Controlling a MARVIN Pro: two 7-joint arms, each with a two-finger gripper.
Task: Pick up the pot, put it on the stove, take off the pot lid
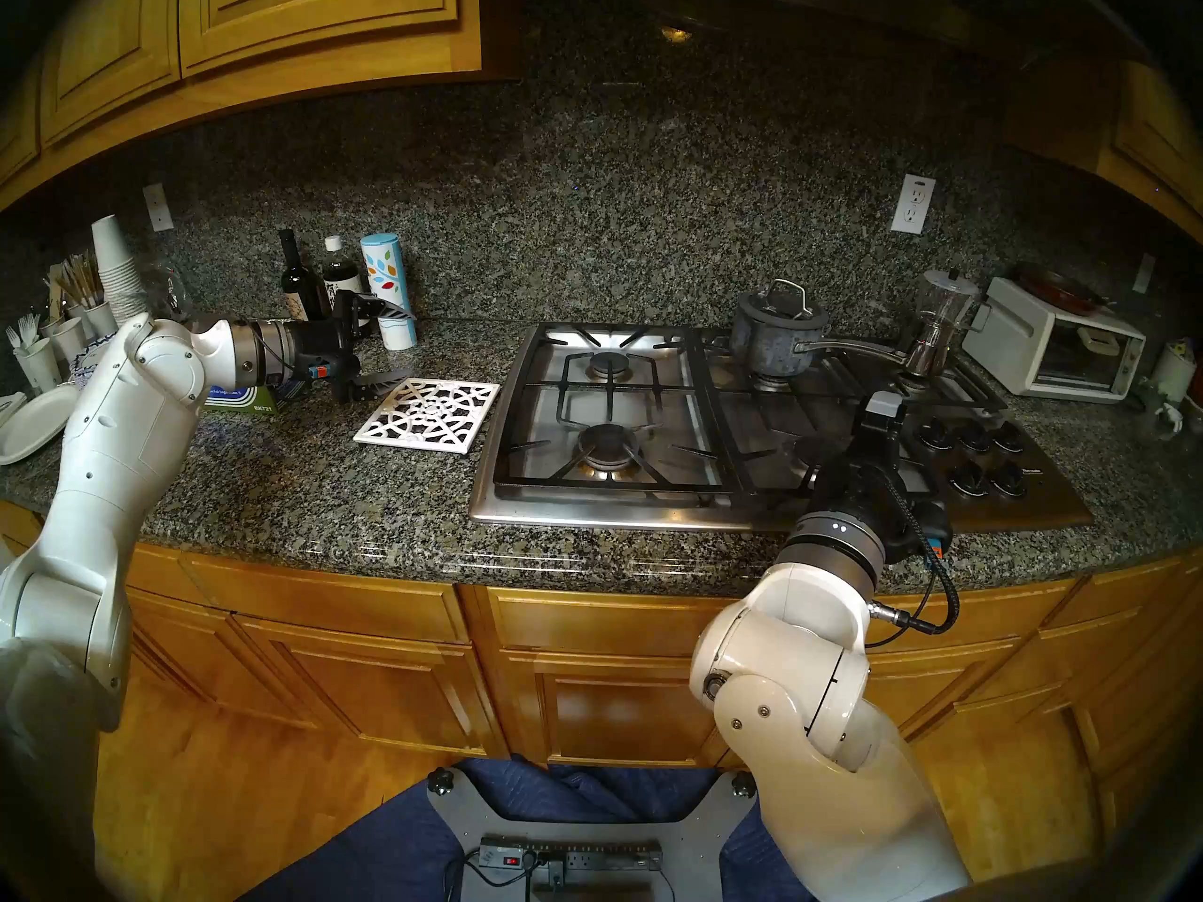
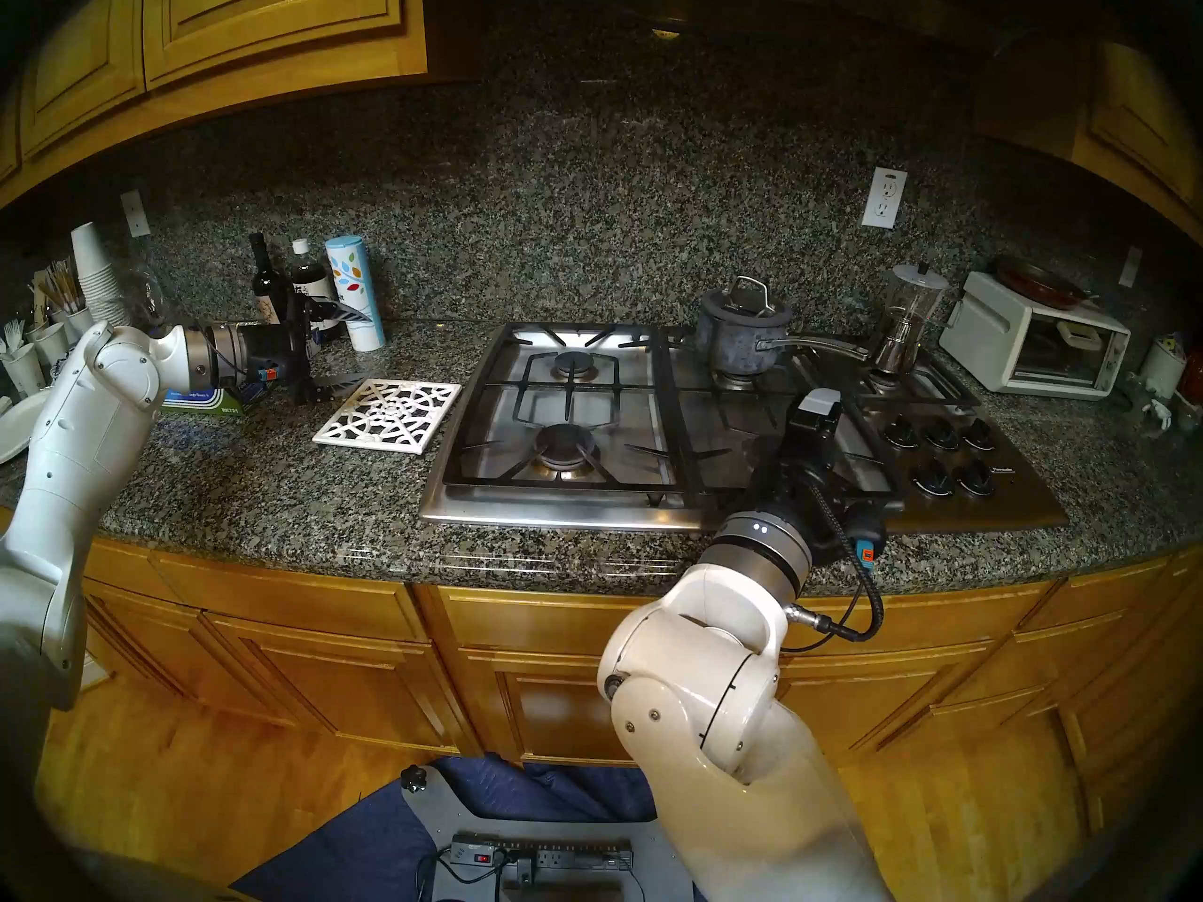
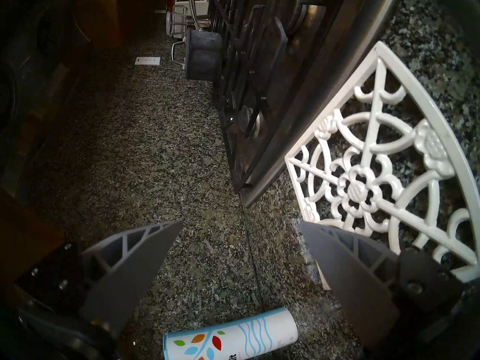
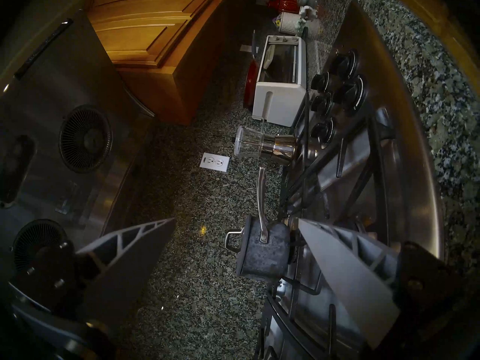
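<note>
The lidded dark-grey saucepan (image 1: pixel 774 347) sits on the steel gas stove (image 1: pixel 625 490), probably well ahead of the released right end effector (image 4: pixel 237 221); the left end effector (image 1: pixel 384 344) is also released.

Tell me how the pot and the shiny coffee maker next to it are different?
The pot is dark grey and mottled; the coffee maker is shiny metal below with clear glass on top. The pot is wide and squat; the coffee maker is narrow and taller. The pot has a long silver handle pointing at the coffee maker and a lid with a loop on top; the coffee maker has only a small black knob. Both stand upright on the stove at the back.
</note>
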